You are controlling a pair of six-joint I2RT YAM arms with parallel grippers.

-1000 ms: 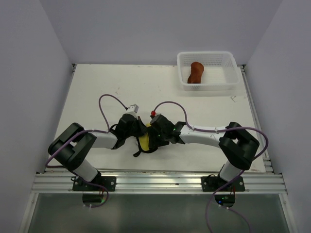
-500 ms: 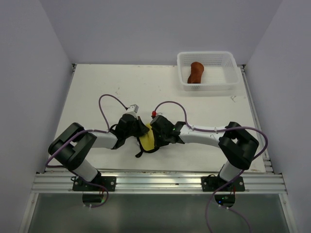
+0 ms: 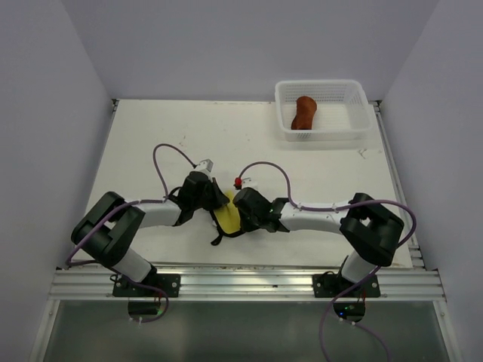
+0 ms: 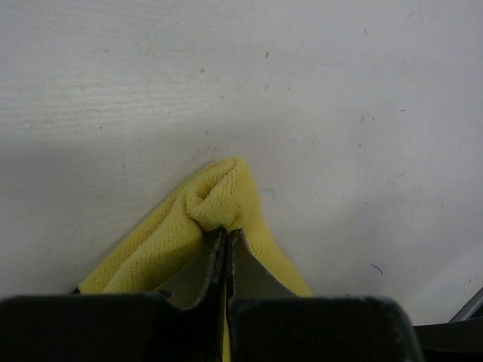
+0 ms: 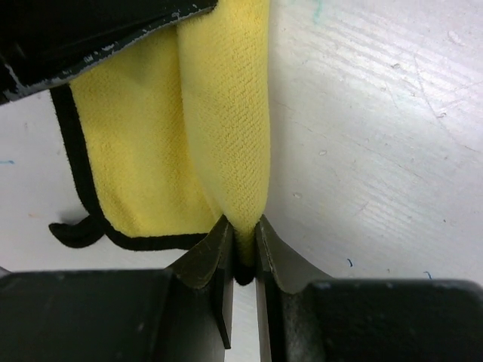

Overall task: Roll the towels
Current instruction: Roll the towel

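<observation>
Both L pincer [image 4: 225, 234] & R pincer [image 5: 241, 228] clamp yellow towel [image 5: 226, 113] on scuffed white table [image 3: 151, 128], pale walls [image 3: 241, 45] around.

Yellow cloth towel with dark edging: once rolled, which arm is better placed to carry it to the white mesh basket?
Probably right. The left pincer and right pincer both pinch the yellow cloth towel, but the white mesh basket stands on the right arm's side.
</observation>
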